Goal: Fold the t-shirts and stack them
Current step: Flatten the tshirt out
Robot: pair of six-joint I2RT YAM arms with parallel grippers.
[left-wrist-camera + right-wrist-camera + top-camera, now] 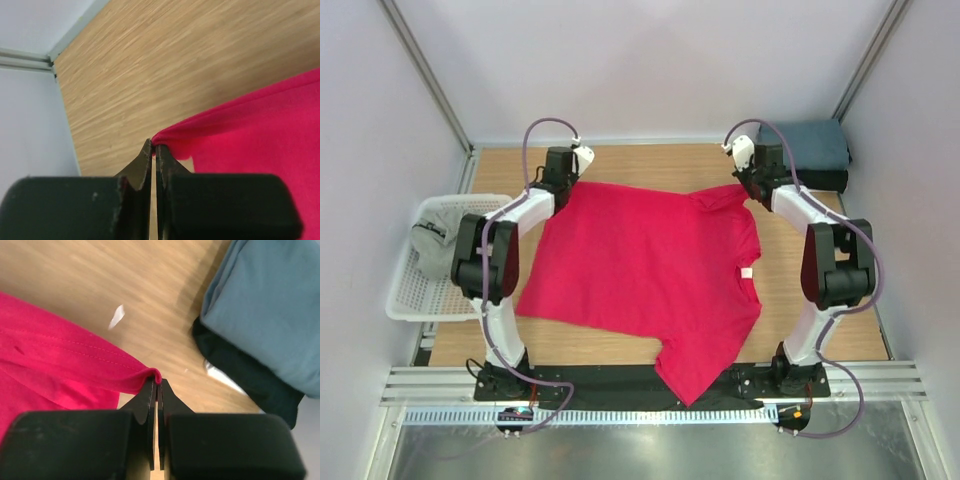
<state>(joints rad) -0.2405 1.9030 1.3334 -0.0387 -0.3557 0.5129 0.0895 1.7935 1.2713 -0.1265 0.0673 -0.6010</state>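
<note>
A crimson-red t-shirt (pixel 650 275) lies spread across the wooden table, its lower part hanging over the near edge. My left gripper (pixel 153 146) is shut on the far left corner of the red t-shirt (pixel 250 130). At the far right, my right gripper (pixel 157 381) pinches a sleeve edge of the red t-shirt (pixel 60 360), jaws shut. A folded slate-blue t-shirt (pixel 805 143) rests on a folded black t-shirt (pixel 835 181) in the far right corner. In the right wrist view the slate-blue t-shirt (pixel 270 305) and black t-shirt (pixel 240 370) lie just right of my gripper. A light grey t-shirt (pixel 435 240) sits in the basket.
A white mesh basket (pixel 410 290) stands at the table's left edge. White walls close in at the back and both sides. A metal rail (pixel 650 385) runs along the near edge by the arm bases. A small white scrap (pixel 116 317) lies on the wood.
</note>
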